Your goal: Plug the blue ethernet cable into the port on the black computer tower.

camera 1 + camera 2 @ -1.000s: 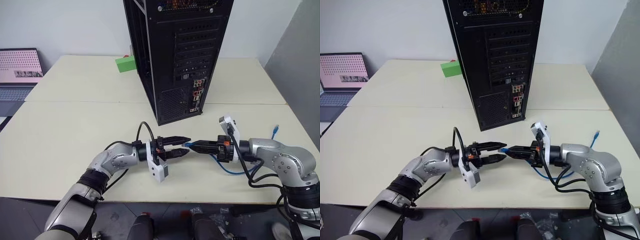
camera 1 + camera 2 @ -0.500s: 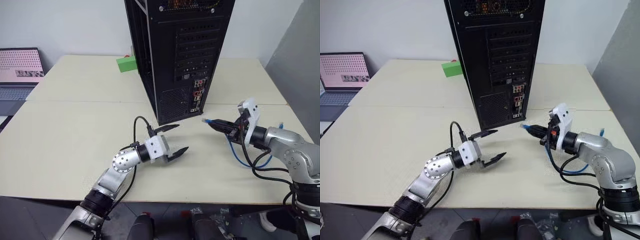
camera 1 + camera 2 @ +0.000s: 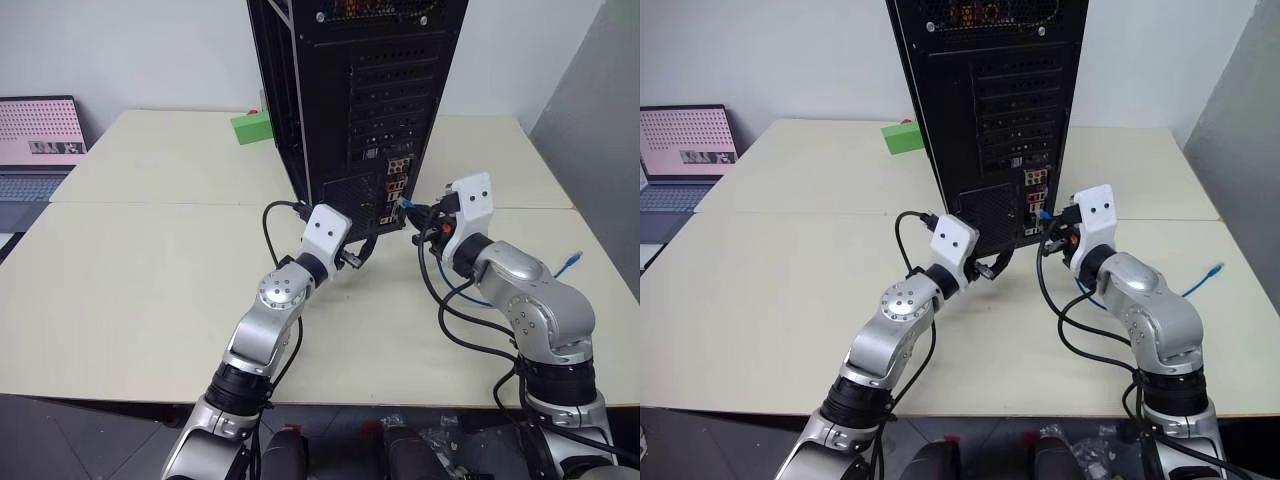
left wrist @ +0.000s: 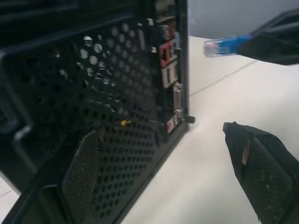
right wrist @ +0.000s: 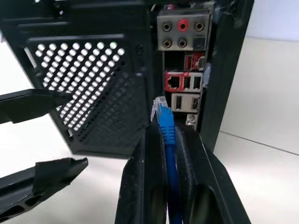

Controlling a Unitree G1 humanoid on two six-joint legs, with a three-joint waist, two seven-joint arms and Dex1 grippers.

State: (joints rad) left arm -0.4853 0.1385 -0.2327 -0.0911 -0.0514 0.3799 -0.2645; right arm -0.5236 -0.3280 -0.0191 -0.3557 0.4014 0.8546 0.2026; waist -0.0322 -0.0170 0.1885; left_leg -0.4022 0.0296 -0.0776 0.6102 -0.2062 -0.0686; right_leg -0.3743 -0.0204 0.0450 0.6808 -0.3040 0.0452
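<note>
Two grippers sit low at the tower's (image 3: pixel 360 100) rear face. The right gripper (image 5: pixel 163 140) is clamped on the cable (image 5: pixel 167 130), its clear plug jutting past the fingertips, just short of the connector cluster. The port (image 5: pixel 174 82) lies just beyond the plug, in a red-rimmed block, under a row of red and grey audio jacks. The left gripper (image 3: pixel 992 266) stands spread wide and holds nothing, right in front of the mesh vent (image 4: pixel 107 116), beside the plug. The rest of the cable trails behind the right arm, its far plug (image 3: pixel 571 263) lying on the table (image 3: pixel 150 290). Off beyond the left arm: a green box (image 3: pixel 251 127) and an open laptop (image 3: pixel 38 140). No lettering is readable.
</note>
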